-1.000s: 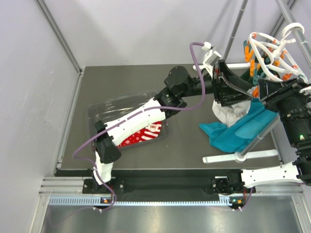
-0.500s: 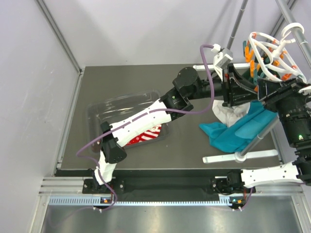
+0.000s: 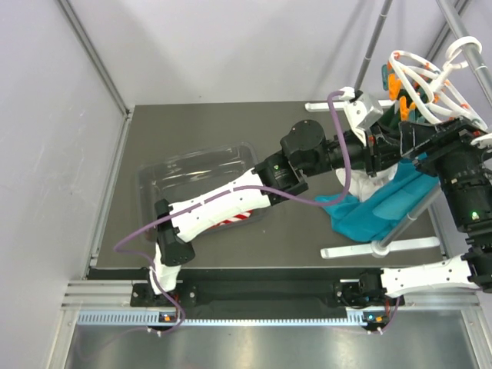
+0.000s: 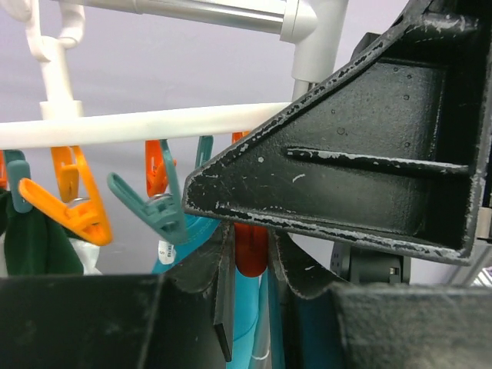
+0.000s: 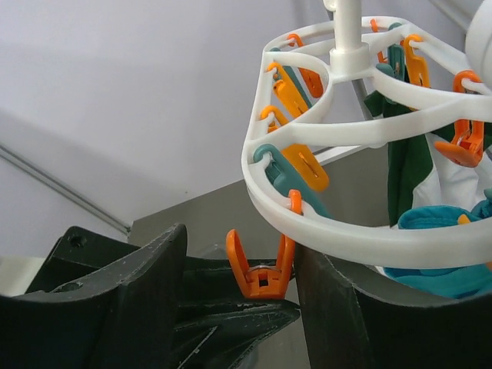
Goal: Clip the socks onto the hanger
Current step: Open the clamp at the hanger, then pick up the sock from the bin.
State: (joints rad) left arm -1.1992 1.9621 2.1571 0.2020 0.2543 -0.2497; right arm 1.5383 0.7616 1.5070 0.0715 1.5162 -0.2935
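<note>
Red-and-white stripes mark the sock [image 3: 231,221], which lies in a clear plastic tray [image 3: 181,165] on the dark tabletop [image 3: 215,127]. It is mostly hidden under the left arm [image 3: 223,201] and well apart from the hanger [image 3: 421,73]. That white openwork ring hangs at the far right corner, with orange and teal pegs dangling from it.

The left gripper [image 3: 387,146] reaches up beside the ring. In its wrist view the jaws are closed in on an orange peg [image 4: 251,246], with a pad against each side. The right gripper [image 5: 242,265] sits just under the ring's near edge, its jaws wide apart and holding nothing. A hanging peg [image 5: 261,273] dangles between them, just beside one finger [image 5: 338,307]. I cannot tell whether it is the same peg.

Teal cloth [image 3: 373,211] and white cloth [image 3: 360,183] hang below the ring, beside a grey rack pole [image 3: 403,223].
</note>
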